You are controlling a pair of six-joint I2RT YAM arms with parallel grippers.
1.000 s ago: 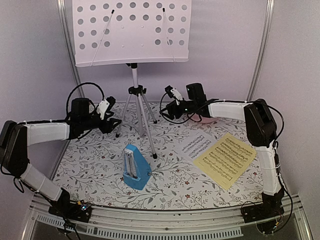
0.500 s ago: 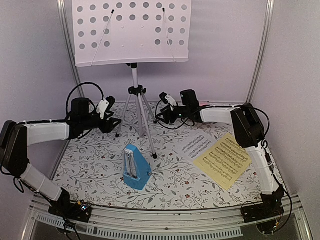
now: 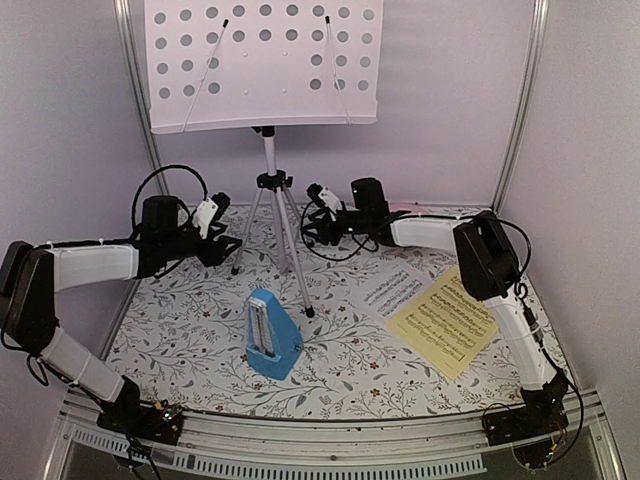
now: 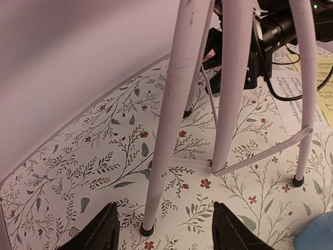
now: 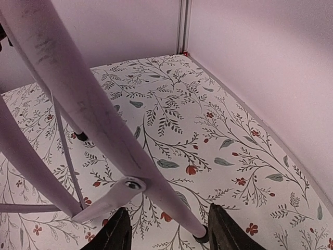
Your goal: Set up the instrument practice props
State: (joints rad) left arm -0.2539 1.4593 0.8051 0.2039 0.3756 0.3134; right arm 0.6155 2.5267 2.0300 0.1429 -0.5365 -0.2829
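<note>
Still short of one music stand [image 3: 265, 65] leg each, left tool [image 4: 164, 208] and right tool [image 5: 169, 209] (both unclamped) gape apart.

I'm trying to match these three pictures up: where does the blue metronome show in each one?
Top external: the blue metronome stands low in the centre of the picture.
Left wrist: only a blue sliver of it shows, in the bottom right corner.
Right wrist: not in it.
Shared landmark: the silver tripod legs, visible in all three views.
</note>
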